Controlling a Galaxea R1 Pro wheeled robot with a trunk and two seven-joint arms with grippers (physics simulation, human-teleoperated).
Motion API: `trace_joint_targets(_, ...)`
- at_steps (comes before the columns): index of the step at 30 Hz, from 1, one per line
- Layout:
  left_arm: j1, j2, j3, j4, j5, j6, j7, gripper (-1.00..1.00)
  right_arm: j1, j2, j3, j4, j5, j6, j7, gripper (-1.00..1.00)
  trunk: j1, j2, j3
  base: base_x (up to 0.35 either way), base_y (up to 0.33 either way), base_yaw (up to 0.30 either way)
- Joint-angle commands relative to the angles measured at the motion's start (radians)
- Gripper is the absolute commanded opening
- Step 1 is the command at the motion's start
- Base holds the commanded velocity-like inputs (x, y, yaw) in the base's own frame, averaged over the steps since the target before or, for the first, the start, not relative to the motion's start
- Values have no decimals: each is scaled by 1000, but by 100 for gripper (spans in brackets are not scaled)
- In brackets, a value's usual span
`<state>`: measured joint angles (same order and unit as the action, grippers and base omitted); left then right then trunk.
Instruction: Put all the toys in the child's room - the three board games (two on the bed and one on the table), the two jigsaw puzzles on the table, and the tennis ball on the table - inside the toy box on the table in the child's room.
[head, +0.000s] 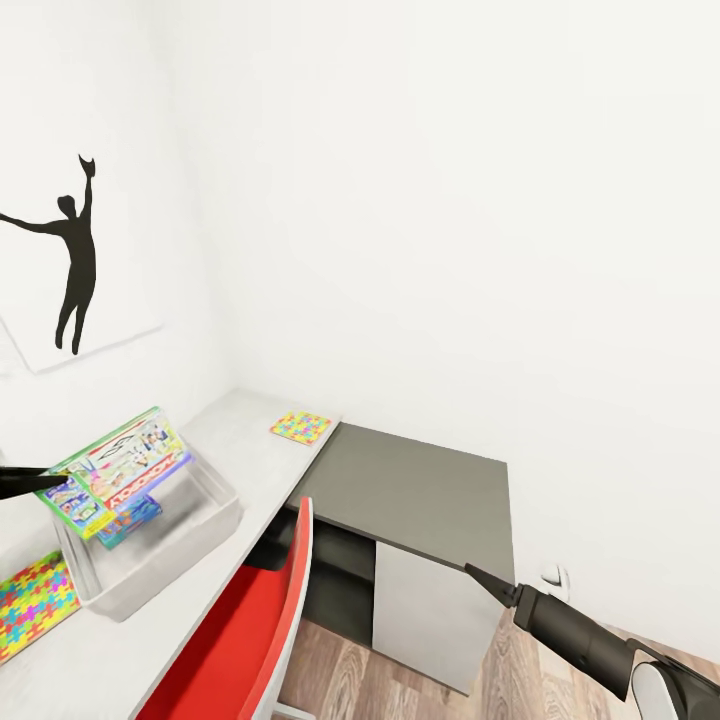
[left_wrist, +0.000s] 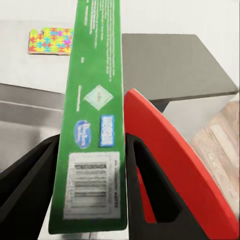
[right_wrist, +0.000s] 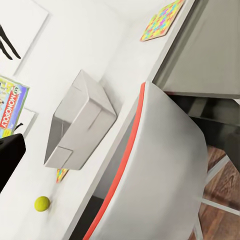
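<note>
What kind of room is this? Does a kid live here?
Probably a child's room or playroom. A colourful jigsaw puzzle lies on a pale desk, a bright board game is held over a grey toy box, and a tennis ball sits nearby. A dancer picture hangs on the wall.

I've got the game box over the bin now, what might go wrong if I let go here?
The green game box is held by the left gripper tilted over the toy box near its rim, so it may slide out or prop on the wall. The red chair sits close below and could get bumped by the arm.
</note>
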<state>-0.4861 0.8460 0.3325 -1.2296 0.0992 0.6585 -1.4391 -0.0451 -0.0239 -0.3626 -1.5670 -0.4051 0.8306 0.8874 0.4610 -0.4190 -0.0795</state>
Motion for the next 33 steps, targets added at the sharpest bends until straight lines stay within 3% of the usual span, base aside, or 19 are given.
trace_joint_targets(1, -1, -1, 0, 1, 1, 22, -18, -100, -1, 0, -1, 0, -1, 5, 3, 100, 1, -2, -2, 0, 0, 0)
trace_joint_targets(5, -1, -5, -1, 1, 1, 41, -44, -100, -1, -1, -1, 0, -1, 5, 4, 100, 1, -2, -2, 0, 0, 0)
trace_joint_targets(13, -1, -18, -1, 1, 1, 47, -43, -100, -1, -1, -2, -1, -1, 5, 5, 100, 1, -2, -2, 31, 38, 0)
trace_joint_targets(33, 0, -20, -1, 1, 1, 47, -40, -100, -1, 0, -1, 0, -1, 4, 2, 100, 1, -2, -2, 5, 62, 0)
